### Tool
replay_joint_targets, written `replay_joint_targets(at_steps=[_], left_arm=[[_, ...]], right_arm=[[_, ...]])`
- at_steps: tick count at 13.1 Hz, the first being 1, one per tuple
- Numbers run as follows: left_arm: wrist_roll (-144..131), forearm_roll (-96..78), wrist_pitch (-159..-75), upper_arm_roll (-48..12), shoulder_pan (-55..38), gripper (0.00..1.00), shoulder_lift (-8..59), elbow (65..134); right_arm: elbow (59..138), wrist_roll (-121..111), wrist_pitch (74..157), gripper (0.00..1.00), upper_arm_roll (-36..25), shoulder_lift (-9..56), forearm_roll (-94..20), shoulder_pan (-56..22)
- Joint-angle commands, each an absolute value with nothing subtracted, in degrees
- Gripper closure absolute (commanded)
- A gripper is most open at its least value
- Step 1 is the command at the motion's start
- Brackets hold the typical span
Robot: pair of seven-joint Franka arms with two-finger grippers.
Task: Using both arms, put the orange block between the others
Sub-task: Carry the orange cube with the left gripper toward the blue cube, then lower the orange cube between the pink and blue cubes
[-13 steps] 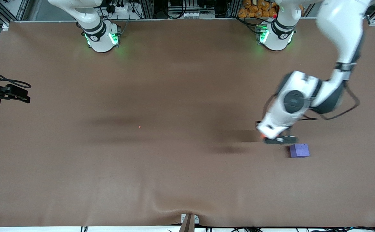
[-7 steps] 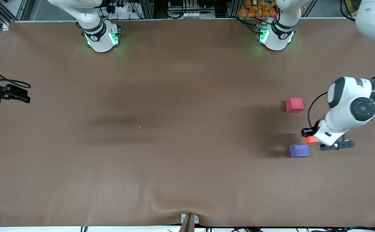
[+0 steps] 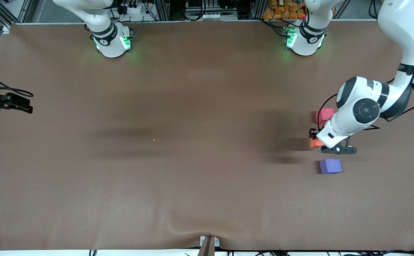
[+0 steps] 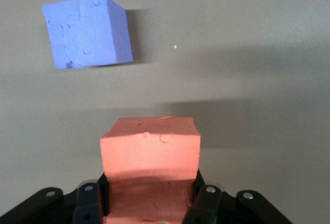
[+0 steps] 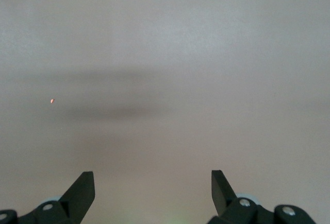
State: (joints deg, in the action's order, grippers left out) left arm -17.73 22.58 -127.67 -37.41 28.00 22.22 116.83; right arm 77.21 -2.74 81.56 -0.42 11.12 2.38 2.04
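Left end effector (image 4: pixel 149 203) clamps orange block (image 4: pixel 149 154) — above the table (image 3: pixel 192 106).

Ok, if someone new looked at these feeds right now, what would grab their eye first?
Probably the left gripper, shut on the orange block and hanging over the gap between the pinkish-red cube and the purple-blue cube at the left arm's end of the table. The right gripper waits with its fingers open over bare brown cloth.

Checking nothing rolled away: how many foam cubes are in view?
3. Orange block in the left gripper, over the table between the pinkish-red cube and the nearer purple-blue cube.
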Motion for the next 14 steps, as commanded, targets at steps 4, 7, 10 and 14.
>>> replay_joint_targets(at_steps=[4,7,10,14], left_arm=[[-13.1,23.3,-128.4,-40.9,37.3,1.00,21.9,118.9],[-13.0,23.3,-128.5,-41.0,38.4,1.00,22.8,118.9],[-12.8,23.3,-128.9,-40.9,38.7,1.00,24.7,118.6],[-12.6,24.1,-131.7,-40.6,39.0,1.00,28.2,117.9]], right_arm=[[76.4,-0.9,77.4,0.00,-0.3,10.3,-0.5,2.6],[76.3,0.5,76.1,0.00,-0.2,10.3,-2.8,4.0],[76.3,0.4,76.0,0.00,-0.1,10.3,-2.8,4.0],[76.3,-0.4,76.0,0.00,-0.1,10.3,-2.5,4.0]])
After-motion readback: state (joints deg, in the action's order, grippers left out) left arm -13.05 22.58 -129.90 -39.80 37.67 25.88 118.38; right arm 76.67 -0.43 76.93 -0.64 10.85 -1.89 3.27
